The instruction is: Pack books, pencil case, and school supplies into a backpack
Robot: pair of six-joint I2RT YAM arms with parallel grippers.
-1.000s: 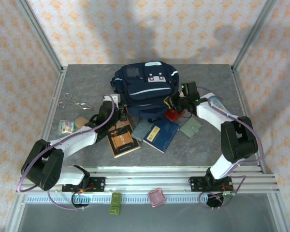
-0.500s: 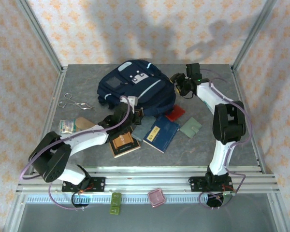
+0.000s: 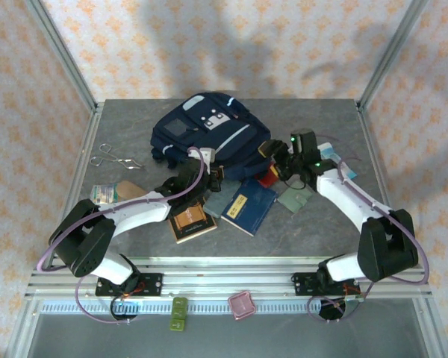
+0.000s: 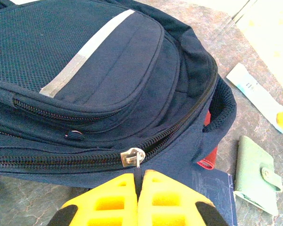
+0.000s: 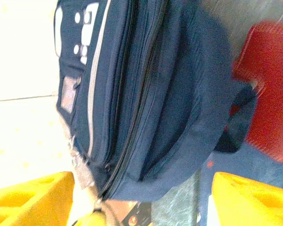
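The navy backpack (image 3: 205, 133) lies at the back centre of the table. My left gripper (image 3: 213, 176) sits at its near edge, shut on the dark pull tab of the zipper slider (image 4: 132, 157); the yellow fingers (image 4: 108, 200) press together. My right gripper (image 3: 273, 159) hovers open at the backpack's right corner, above the red piece (image 3: 269, 178), holding nothing. In front lie the brown book (image 3: 193, 221), the navy book (image 3: 248, 207) and the grey-blue pencil case (image 3: 219, 200). The grey-green piece (image 3: 293, 198) lies to the right.
Metal scissors (image 3: 112, 158) and a small roll-like item (image 3: 104, 193) lie at the left. A white-and-blue tube (image 3: 333, 154) lies right of the right arm. Metal frame posts stand at the table's back corners.
The backpack has turned and shifted left. My right gripper opened, swung to the back right, then came forward to the backpack's right corner. The left gripper stays shut at the zipper.
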